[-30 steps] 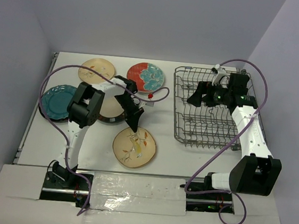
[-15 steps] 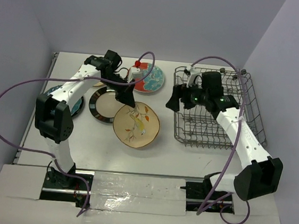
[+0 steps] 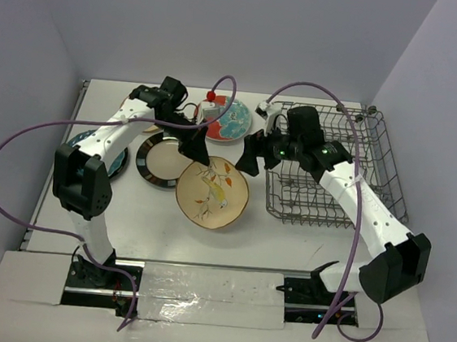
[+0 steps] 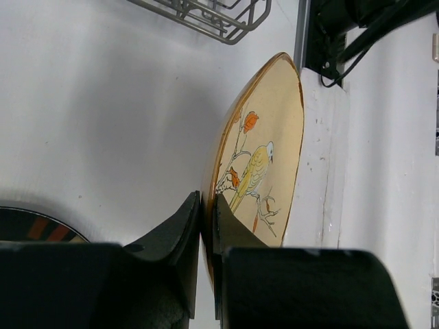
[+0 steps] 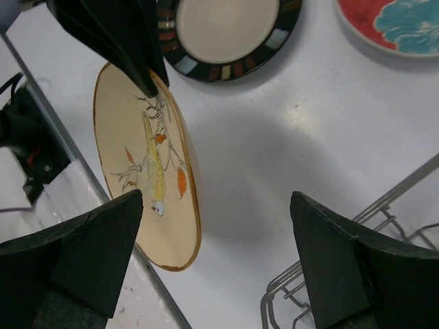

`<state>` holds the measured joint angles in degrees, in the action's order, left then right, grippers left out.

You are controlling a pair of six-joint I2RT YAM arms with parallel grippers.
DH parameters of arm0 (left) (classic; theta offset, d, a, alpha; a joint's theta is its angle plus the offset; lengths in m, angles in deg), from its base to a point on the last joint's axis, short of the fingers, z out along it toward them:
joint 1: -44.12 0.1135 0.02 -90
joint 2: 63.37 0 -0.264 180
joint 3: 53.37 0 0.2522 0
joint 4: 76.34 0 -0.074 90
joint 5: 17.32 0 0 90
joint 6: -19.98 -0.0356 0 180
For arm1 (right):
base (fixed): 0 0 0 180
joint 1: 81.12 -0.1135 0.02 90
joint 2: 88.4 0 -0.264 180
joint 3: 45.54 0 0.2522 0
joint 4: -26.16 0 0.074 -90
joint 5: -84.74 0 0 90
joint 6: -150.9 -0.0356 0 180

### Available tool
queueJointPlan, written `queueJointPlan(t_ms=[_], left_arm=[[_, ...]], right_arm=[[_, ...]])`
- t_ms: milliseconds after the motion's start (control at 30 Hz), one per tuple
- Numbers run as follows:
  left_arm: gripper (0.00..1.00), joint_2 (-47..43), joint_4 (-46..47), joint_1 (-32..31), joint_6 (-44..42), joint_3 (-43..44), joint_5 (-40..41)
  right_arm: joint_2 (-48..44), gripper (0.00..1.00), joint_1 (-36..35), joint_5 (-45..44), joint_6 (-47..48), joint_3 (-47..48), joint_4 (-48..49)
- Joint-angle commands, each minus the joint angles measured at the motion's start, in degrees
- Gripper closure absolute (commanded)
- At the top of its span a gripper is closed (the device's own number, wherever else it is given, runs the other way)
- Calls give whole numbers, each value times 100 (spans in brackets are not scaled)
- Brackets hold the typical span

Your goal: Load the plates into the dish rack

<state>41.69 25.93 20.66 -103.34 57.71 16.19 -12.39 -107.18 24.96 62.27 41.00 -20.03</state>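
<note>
Left wrist: left gripper (image 4: 206, 209) pinched shut on rim of tilted round beige ceramic bird plate (image 4: 267, 151) above white table (image 3: 286, 242). Right gripper (image 5: 216, 205) gaping, empty, beside plate's far edge, near grey wire dish rack (image 3: 307, 200), its left side.

Dish rack (image 3: 380, 166) at right, tilted plate (image 3: 212, 192) just left of it, other plates (image 3: 162, 161) behind and leftward

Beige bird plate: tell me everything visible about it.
The beige plate is round, glossy, ceramic-looking, with a brown rim and a yellow bird on a branch with orange flowers. It is tilted, its rim pinched by the left gripper, left of the dish rack. Whether its far edge touches the table is unclear.
</note>
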Motion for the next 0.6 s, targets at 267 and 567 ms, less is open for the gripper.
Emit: queueJointPlan(t_ms=[267, 567], left_arm=[[100, -565, 156, 8, 414, 191, -1145], [100, -574, 7, 8, 177, 191, -1303]], right_arm=[[423, 17, -461, 239, 364, 325, -238], [643, 49, -505, 836, 601, 518, -588]])
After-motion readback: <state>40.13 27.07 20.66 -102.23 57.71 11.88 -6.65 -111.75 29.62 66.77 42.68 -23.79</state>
